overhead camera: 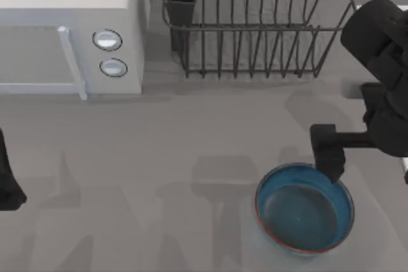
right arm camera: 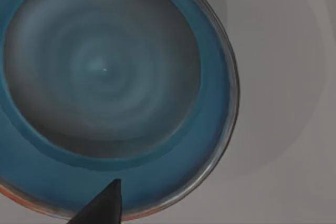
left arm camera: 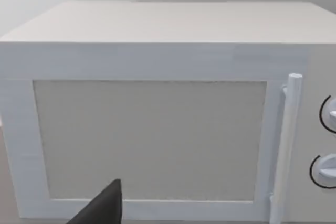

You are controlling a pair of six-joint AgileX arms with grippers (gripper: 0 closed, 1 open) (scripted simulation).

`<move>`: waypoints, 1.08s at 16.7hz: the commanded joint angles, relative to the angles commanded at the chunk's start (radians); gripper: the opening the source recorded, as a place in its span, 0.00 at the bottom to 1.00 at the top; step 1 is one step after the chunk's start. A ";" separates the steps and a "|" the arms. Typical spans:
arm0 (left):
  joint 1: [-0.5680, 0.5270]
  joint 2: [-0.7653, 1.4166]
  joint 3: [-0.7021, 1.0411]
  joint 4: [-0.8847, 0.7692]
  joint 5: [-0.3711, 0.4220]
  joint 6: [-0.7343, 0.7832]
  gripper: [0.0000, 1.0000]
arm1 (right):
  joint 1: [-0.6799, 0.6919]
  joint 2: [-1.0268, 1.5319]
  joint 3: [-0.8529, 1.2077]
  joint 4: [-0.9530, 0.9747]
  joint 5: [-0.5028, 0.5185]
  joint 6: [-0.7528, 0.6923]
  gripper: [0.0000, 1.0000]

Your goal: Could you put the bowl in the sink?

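The bowl [overhead camera: 305, 208] is round and shallow, glossy blue inside with a thin reddish-brown rim, and sits at the front right of the grey counter. Its blue inside [right arm camera: 105, 72] lies close beneath the right wrist camera. My right gripper [overhead camera: 329, 162] reaches in from the right and hangs over the bowl's far rim, touching or nearly touching it. Whether it grips the rim I cannot tell. The sink is partly in view at the right edge, mostly hidden behind my right arm. My left arm [overhead camera: 7, 186] is parked at the left edge of the table.
A white microwave [overhead camera: 70, 30] with two round knobs stands at the back left, and its door [left arm camera: 152, 140] faces the left wrist camera. A dark wire dish rack [overhead camera: 255, 23] stands at the back, right of the microwave. Bare grey counter [overhead camera: 159, 176] stretches left of the bowl.
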 joint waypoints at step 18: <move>0.000 0.000 0.000 0.000 0.000 0.000 1.00 | 0.009 0.137 -0.273 0.408 0.000 0.007 0.85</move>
